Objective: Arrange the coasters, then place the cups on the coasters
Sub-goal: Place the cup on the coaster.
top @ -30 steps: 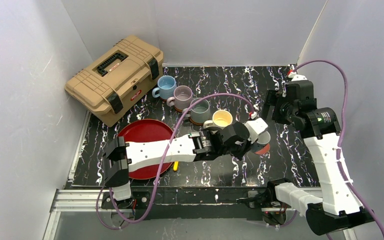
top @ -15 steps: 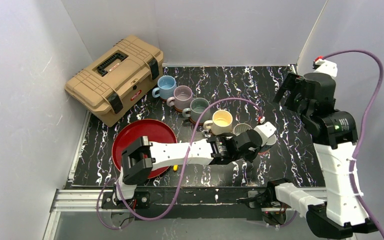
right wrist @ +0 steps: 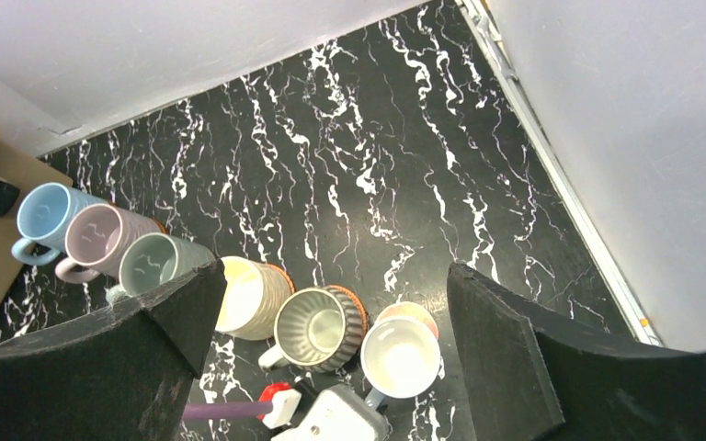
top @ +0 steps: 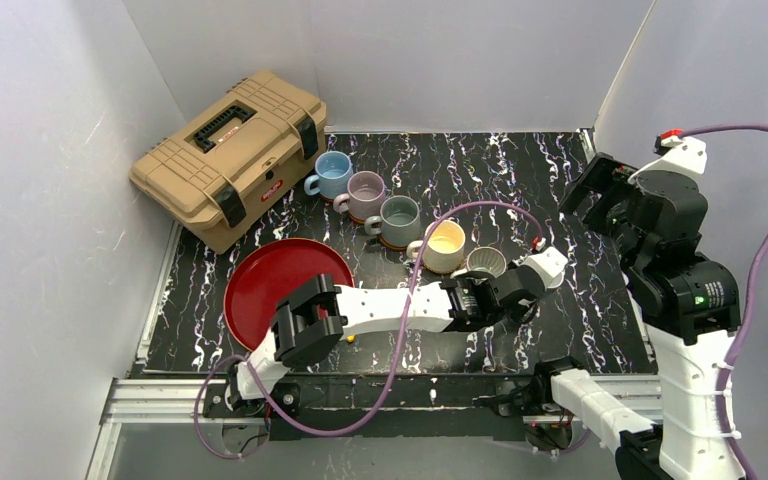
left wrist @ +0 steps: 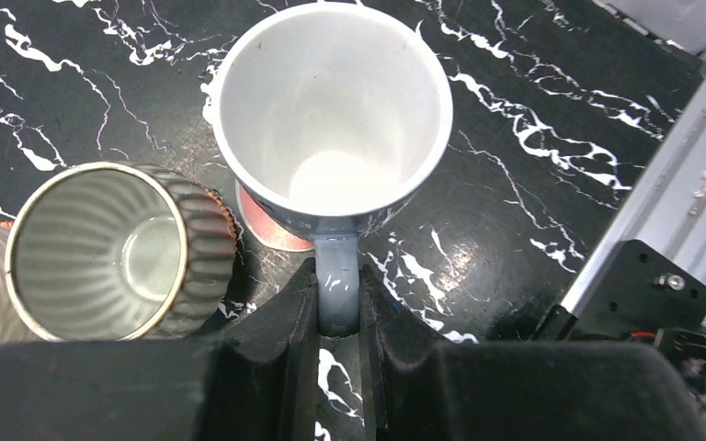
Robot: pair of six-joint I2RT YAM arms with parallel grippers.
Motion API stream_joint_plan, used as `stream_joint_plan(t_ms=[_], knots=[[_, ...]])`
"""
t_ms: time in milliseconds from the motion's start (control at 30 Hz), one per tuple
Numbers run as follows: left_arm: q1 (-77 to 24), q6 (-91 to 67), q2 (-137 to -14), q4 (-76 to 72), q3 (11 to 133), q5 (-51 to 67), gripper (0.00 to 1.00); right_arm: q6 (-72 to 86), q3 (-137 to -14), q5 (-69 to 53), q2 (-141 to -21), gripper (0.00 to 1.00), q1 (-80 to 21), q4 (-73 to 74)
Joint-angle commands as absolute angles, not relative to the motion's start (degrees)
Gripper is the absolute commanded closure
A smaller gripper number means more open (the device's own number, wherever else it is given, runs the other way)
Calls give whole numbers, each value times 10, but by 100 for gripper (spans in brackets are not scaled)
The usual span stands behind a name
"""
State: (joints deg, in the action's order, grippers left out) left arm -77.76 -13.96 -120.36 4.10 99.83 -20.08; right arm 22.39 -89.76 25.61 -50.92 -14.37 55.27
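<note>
No text reads clearly. The tan toolbox (top: 228, 155), at ten o'clock on the table (top: 480, 160), carries a small red label (top: 273, 187) whose white lettering is too small to read.

Tan toolbox (top: 228, 155), lid shut, black handle & latches, sits at an angle at far-left corner of black marbled tabletop (top: 480, 165). Red round tray (top: 270, 285) lies flat nr left edge, toward near-left corner.

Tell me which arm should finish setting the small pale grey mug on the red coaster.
Left. The left gripper is shut on the handle of the pale grey mug, held over the red coaster. The right gripper is open, empty and raised well away.
</note>
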Motion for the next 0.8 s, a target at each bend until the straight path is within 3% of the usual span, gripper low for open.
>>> stream_joint_plan(t_ms=[0,767], knots=[[-780,-135,-1207,4,1026,-252,100,224,-888,247,-504,2,-143,529],[-774,-118,-1262,-33,1030,-248,100,227,-856,221,-477,2,-143,514]])
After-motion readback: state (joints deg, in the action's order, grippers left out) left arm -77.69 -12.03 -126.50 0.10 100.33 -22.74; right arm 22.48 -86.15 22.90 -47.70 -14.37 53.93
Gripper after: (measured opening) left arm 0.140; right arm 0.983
